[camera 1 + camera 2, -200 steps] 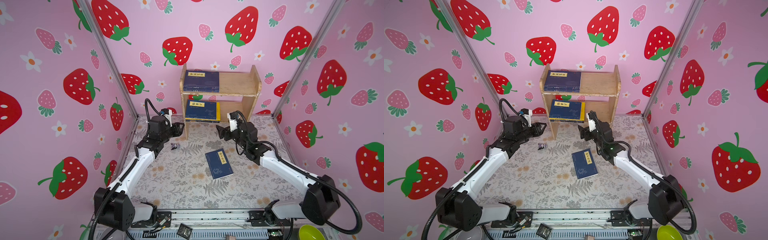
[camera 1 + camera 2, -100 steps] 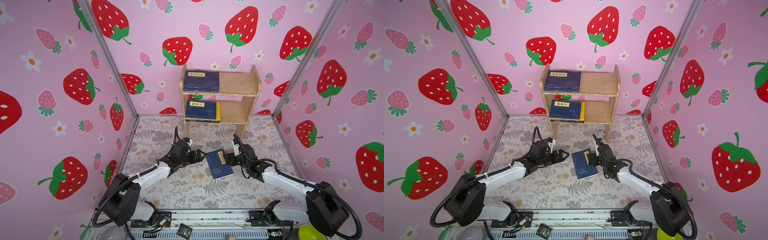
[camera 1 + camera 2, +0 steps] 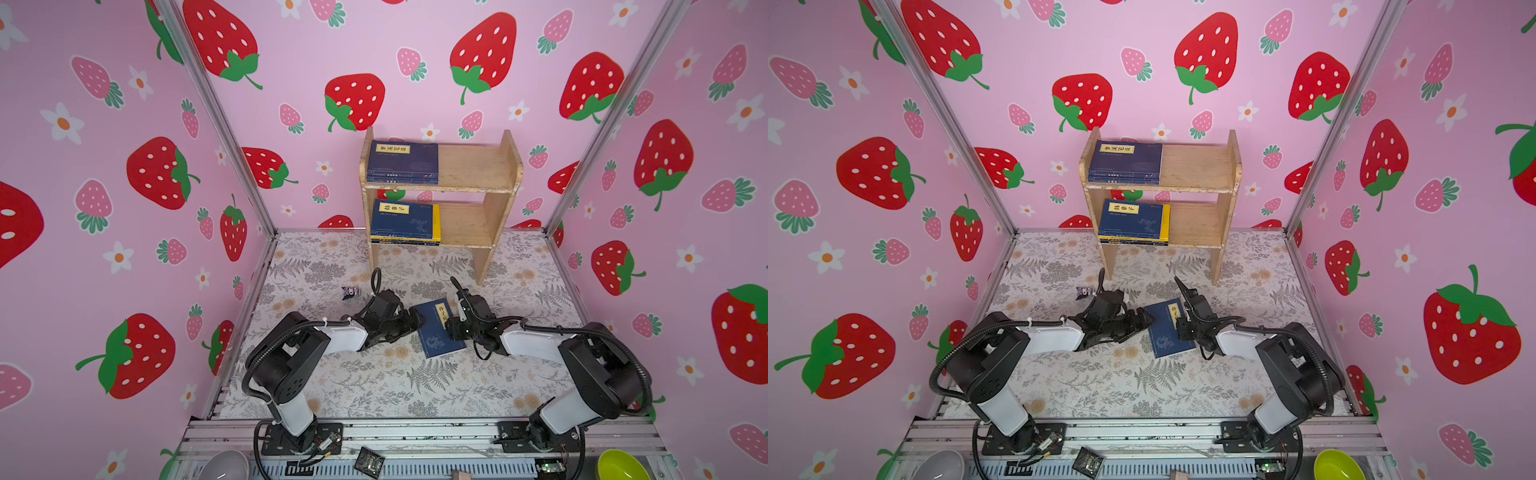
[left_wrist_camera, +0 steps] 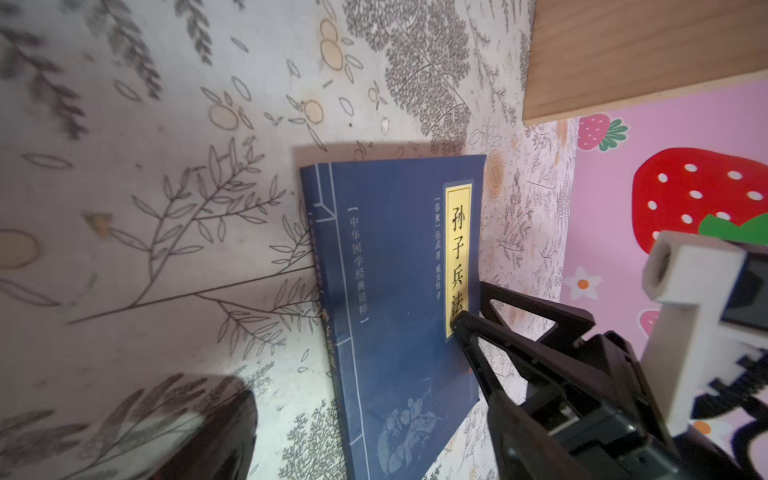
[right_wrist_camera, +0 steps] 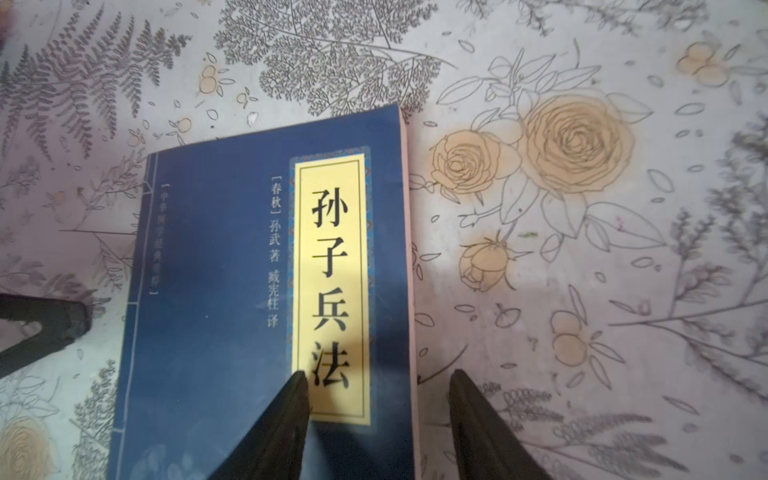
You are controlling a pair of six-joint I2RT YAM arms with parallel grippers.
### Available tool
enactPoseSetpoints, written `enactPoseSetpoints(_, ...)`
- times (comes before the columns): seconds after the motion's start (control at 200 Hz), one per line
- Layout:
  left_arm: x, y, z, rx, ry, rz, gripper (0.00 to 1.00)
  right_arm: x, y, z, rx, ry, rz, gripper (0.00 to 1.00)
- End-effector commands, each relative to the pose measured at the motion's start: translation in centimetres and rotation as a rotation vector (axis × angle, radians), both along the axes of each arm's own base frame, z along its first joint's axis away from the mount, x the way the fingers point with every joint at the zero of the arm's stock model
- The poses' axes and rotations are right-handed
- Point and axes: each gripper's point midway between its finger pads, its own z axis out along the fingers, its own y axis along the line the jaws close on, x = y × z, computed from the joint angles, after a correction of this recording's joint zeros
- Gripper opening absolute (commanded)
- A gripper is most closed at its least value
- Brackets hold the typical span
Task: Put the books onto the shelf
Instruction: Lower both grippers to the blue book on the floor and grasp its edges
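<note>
One book is off the shelf: navy paperback (image 3: 436, 330), flat and cover-up on the floral mat (image 3: 374, 386), well in front of the shelf (image 3: 508, 166). The shelf already holds an upper stack (image 3: 401, 162) and a lower stack (image 3: 401, 220), both at its left end.

Change over the last second: both arms drop from up by the shelf front to mat level and now flank the paperback. The book itself hasn't shifted.

The left gripper (image 3: 415, 321) sits at the spine side. Its jaws look spread and grip nothing.

The right gripper (image 5: 377, 373) is at the fore-edge. One finger (image 5: 286, 415) lies over the cover with its tip on the yellow title label (image 5: 332, 286). The other finger (image 5: 478, 415) is over bare mat just beside the page edge. The jaws are apart with that edge in the gap, so no pinch yet.

My read: the pick of the last book is starting. The left likely braces the spine while the right works the fore-edge.

Risk: the book is thin and flat, so the outer finger may ride over the edge instead of under it and shove the book toward the left gripper.
</note>
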Motion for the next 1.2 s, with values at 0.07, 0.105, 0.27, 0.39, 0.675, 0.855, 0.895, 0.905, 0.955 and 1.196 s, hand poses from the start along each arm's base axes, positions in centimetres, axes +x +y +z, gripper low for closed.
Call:
enactPoseSetpoints(0.07,1.3,-1.1,-1.0,-0.012,0.037,0.056,0.88,-0.4,1.3,-1.1,0.061,0.053,0.010,0.45)
enactPoseSetpoints(0.105,1.4,-1.5,-1.2,-0.027,0.042,0.052,0.89,-0.6,1.5,-1.4,0.072,0.062,0.018,0.43)
enactPoseSetpoints(0.27,2.4,-3.6,-0.6,-0.137,0.052,0.027,0.87,-1.4,2.3,-3.1,0.106,0.113,0.047,0.34)
enactPoseSetpoints(0.39,3.2,-4.3,2.3,-0.275,-0.019,0.040,0.87,-2.2,3.0,-4.5,0.146,0.159,0.062,0.32)
enactPoseSetpoints(0.675,3.3,-4.3,9.1,-0.467,-0.156,0.031,0.83,-2.8,4.6,-5.3,0.197,0.190,0.090,0.31)
enactPoseSetpoints(0.855,3.5,-3.4,9.1,-0.473,-0.151,0.067,0.67,-2.4,4.9,-5.0,0.200,0.177,0.094,0.31)
enactPoseSetpoints(0.895,3.5,-3.2,8.7,-0.451,-0.141,0.076,0.66,-2.4,4.9,-5.0,0.196,0.176,0.094,0.31)
enactPoseSetpoints(0.905,3.5,-3.2,8.7,-0.446,-0.141,0.074,0.66,-2.3,4.9,-5.0,0.197,0.174,0.094,0.31)
enactPoseSetpoints(0.955,3.4,-2.8,8.2,-0.401,-0.133,0.079,0.62,-2.3,4.9,-5.0,0.194,0.174,0.094,0.31)
enactPoseSetpoints(1.196,2.8,-1.6,7.2,-0.239,-0.113,0.078,0.36,-1.7,4.6,-4.1,0.166,0.157,0.079,0.31)
